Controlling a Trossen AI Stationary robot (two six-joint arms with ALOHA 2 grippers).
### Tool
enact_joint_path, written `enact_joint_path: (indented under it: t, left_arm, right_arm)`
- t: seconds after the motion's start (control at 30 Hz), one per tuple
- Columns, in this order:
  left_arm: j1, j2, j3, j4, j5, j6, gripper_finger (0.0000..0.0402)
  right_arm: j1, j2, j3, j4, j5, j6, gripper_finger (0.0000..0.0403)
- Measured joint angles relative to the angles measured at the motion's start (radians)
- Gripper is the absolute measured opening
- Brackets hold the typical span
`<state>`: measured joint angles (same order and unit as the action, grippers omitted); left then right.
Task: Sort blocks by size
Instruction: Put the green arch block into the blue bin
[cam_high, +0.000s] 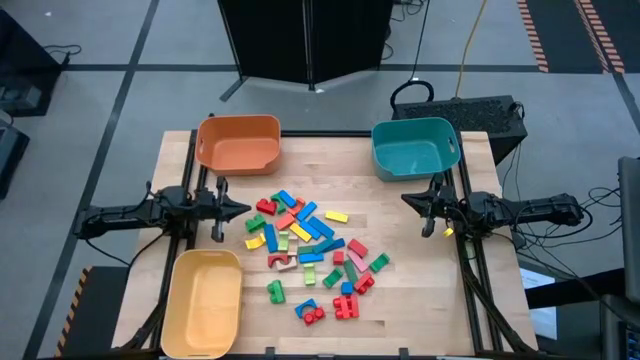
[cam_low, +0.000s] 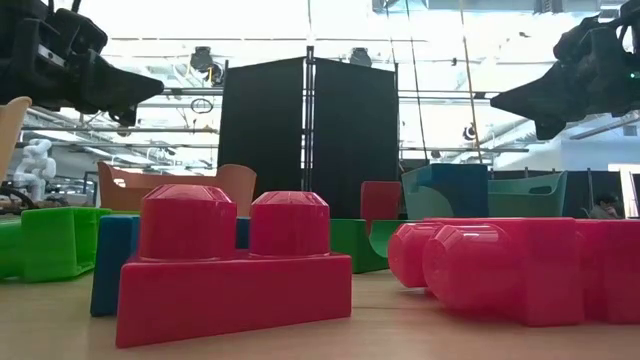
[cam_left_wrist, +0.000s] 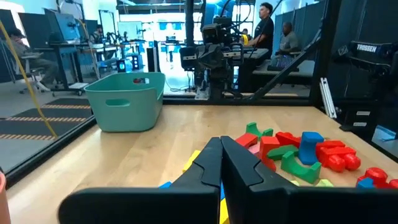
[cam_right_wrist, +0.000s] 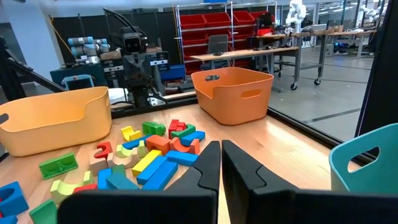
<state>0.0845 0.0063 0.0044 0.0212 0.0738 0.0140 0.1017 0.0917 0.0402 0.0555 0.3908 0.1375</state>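
Blocks (cam_high: 308, 258) lie heaped mid-desk, none yet sorted: the yellow bin (cam_high: 203, 302) at the near-left corner, the orange bin (cam_high: 238, 143) and the teal bin (cam_high: 414, 148) along the far edge all look empty. The left gripper (cam_high: 219, 210) and right gripper (cam_high: 428, 207) hover clenched, holding nothing. Block sizes are hard to judge within the overlapping heap.

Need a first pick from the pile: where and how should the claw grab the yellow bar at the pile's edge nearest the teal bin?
Grip the yellow bar across its narrow width, straight from above: it lies flat, apart from neighbours, so both long sides are free.
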Motion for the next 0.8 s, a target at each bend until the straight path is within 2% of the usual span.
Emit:
enact_joint_path:
  t: [0.27,0.6,0.8]
  left_arm:
    - [0.000,0.000,0.000,0.013,-0.001,0.000,0.0000]
    - [0.000,0.000,0.000,0.157,-0.004,0.020,0.0000]
    - [0.000,0.000,0.000,0.283,-0.006,0.020,0.0000]
  right_arm:
    - [0.000,0.000,0.000,0.011,0.000,0.009,0.0000]
    - [0.000,0.002,0.031,0.075,-0.004,-0.027,0.0000]
    - [0.000,0.061,0.109,0.064,-0.004,-0.047,0.0000]
